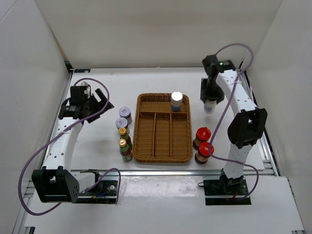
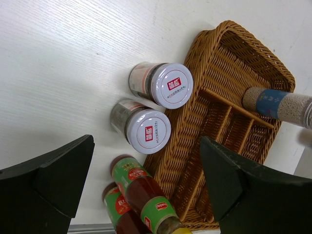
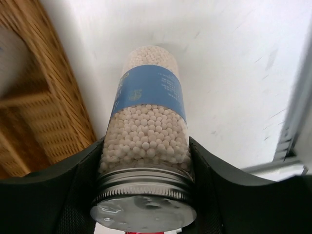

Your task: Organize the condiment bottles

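**A:** What is the left gripper (image 1: 101, 106) doing?

**B:** It is hanging over the left side of the table (image 1: 105, 146) with its jaws spread wide. It is gripping nothing and is keeping apart from the bottles.

**A:** What is standing nearest to it?

**B:** The jars (image 1: 125, 113) are standing upright side by side, just left of the tray (image 1: 155, 96). Their grey lids are showing red labels in the left wrist view. Nearer the arm bases, the green bottles (image 1: 125, 148) are standing close together in the same line, just beside the tray's left rim. I cannot tell whether they are touching it.

**A:** Is anything sitting in the tray?

**B:** One cylinder (image 1: 176, 101) is standing upright at the right end of the wide far compartment. The three long compartments are showing only wicker.

**A:** And what is to the right of it?

**B:** The red-caps (image 1: 202, 136) are standing together just outside the tray's near right corner, one a little nearer the bases than the other.

**A:** What is the right gripper (image 1: 211, 92) doing?

**B:** It is pointing down, off the tray's far right corner, and is clamping the second cylinder (image 3: 148, 126). Its fingers (image 3: 80, 190) are pressing on both sides just under the silver cap. The blue band and the white beads are showing below them. That cylinder is hanging upright, beside the tray and apart from it. Its base is hanging clear of the table.
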